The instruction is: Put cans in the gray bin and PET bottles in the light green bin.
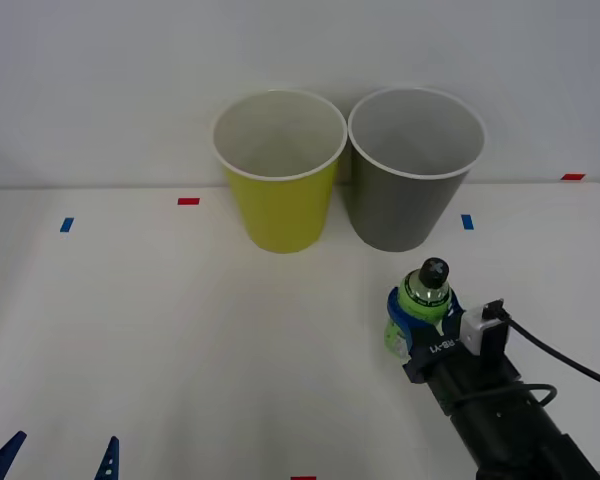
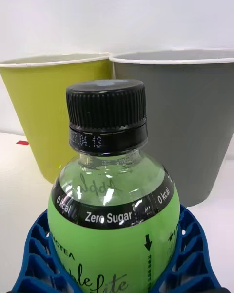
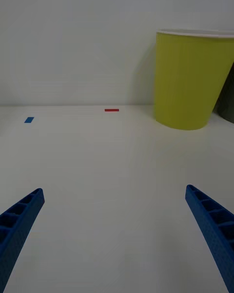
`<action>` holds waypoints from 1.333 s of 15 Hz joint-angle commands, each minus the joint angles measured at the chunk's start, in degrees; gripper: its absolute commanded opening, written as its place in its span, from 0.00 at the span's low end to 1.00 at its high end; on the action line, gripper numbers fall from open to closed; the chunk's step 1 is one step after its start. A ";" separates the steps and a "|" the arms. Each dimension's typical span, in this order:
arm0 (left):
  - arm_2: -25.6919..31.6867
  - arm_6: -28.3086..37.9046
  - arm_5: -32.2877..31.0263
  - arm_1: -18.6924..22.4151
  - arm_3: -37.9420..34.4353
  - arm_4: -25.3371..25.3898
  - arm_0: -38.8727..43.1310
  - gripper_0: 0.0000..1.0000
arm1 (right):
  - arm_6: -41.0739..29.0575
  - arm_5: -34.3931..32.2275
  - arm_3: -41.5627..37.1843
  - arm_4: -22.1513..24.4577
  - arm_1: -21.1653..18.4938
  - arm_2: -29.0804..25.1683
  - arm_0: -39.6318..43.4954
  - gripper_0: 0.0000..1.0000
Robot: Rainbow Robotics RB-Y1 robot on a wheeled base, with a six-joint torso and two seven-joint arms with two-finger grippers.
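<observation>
Bench: plain white top, back edge against a pale wall. Light green bin and gray bin stand upright at the back edge near its middle, side by side, rims about touching, green one to the left. Tape marks stuck on the top: red mark and blue mark toward the back-left, another blue mark just right of the gray bin, red mark at the back-right corner, one red mark at the front edge near the middle. PET bottle upright in front of the gray bin, toward the right; whether its base touches the bench can't be told.
</observation>
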 commanded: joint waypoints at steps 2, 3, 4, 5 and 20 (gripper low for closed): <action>0.00 0.00 0.00 0.00 0.00 0.00 0.00 1.00 | -0.71 12.12 -8.88 -0.88 -0.46 -2.15 -0.52 0.00; 0.00 0.00 0.00 0.00 0.00 0.00 0.00 1.00 | -0.97 15.03 -11.08 -0.97 -0.20 -2.67 -0.61 0.00; 0.00 0.00 0.00 0.00 0.00 0.00 0.00 1.00 | -1.50 19.24 -14.07 -0.97 -0.02 -3.64 -0.78 0.00; 0.00 0.00 0.00 0.00 0.00 0.00 0.00 1.00 | -2.03 23.81 -17.41 -0.71 0.07 -4.43 -1.04 0.00; 0.00 0.00 0.00 0.00 0.00 0.00 0.00 1.00 | -31.65 81.73 -33.55 8.43 1.03 -2.94 -33.92 0.00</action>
